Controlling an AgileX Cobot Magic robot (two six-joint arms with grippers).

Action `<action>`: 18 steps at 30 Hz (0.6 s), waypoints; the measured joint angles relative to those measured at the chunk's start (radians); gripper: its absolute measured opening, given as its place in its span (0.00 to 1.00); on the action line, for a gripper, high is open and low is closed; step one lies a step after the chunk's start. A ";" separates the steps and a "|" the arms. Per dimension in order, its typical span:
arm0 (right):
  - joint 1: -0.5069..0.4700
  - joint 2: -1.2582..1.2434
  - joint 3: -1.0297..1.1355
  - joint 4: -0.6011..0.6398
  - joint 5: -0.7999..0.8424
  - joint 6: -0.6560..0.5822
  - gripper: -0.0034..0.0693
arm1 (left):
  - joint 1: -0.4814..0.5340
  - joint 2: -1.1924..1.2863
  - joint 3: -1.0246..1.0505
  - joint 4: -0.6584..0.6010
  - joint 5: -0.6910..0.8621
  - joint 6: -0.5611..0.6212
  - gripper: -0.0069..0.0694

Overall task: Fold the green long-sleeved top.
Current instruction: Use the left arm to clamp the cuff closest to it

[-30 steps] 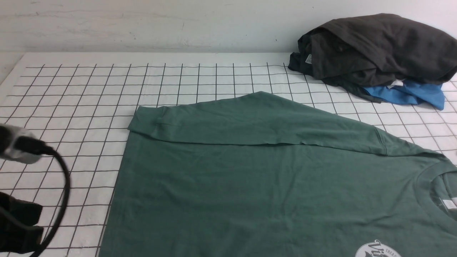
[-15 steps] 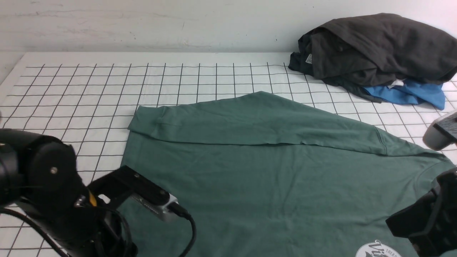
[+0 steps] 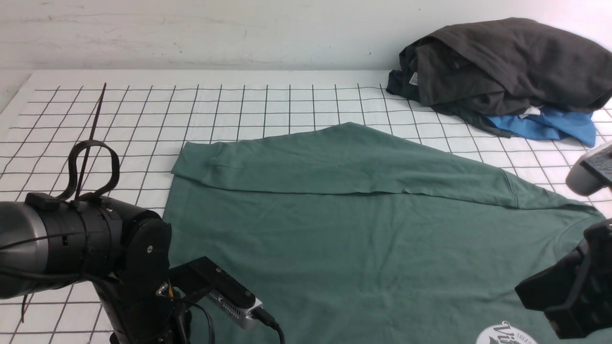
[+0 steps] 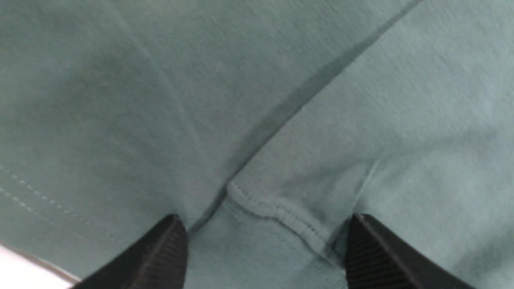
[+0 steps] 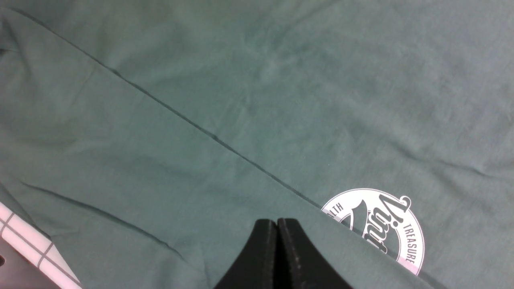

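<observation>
Green long-sleeved top (image 3: pixel 363 239) is lying flat, chest side up, on a white table (image 3: pixel 143 110) w/ a black grid. It is filling the near centre and right, w/ neck end pointing right and hem end left. One sleeve (image 3: pixel 334 162) is lying folded across the far edge of the body, its cuff ending at the left. A white round logo (image 5: pixel 377 228) is showing on the chest at near right. In the far right corner a dark charcoal garment (image 3: pixel 502 62) is sitting heaped on a bright blue garment (image 3: pixel 550 125), apart from the green top.

Left arm (image 3: pixel 71 243) is showing at near left, w/ a black cable looping above it. Left gripper (image 4: pixel 265 220), seen in the wrist view only, is holding its jaws wide apart and gripping nothing. Its fingertips are sitting low by the green cloth, either side of a stitched hem edge (image 4: pixel 277 212) where two layers are overlapping.

Right arm (image 3: pixel 569 286) is showing at near right. Right gripper (image 5: pixel 277 222) is hovering over the green fabric just beside the logo, next to a long fold line. Its jaws are pressed fully together w/ nothing btwn them.
</observation>
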 joint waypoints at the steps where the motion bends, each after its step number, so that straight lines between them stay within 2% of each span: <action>1: 0.000 0.000 0.000 0.000 -0.001 0.000 0.03 | 0.000 0.001 0.000 0.002 -0.001 -0.001 0.71; 5: 0.000 0.000 0.000 0.000 -0.002 0.000 0.03 | 0.000 0.001 0.000 0.013 -0.002 -0.008 0.61; 10: 0.000 0.000 0.000 0.000 -0.003 0.000 0.03 | 0.000 0.002 -0.001 0.017 -0.009 -0.009 0.32; 11: 0.000 0.000 0.000 0.000 -0.003 0.000 0.03 | 0.000 0.002 -0.001 0.015 -0.009 -0.009 0.31; 13: 0.000 0.000 0.000 0.000 -0.003 0.000 0.03 | 0.000 0.002 -0.001 0.006 -0.009 -0.009 0.18; 15: 0.000 0.000 0.000 0.000 -0.003 0.000 0.03 | 0.000 0.002 -0.001 0.003 -0.006 -0.009 0.14; 18: 0.000 0.000 0.000 0.000 -0.003 0.000 0.03 | 0.000 -0.010 -0.001 0.001 -0.001 -0.009 0.13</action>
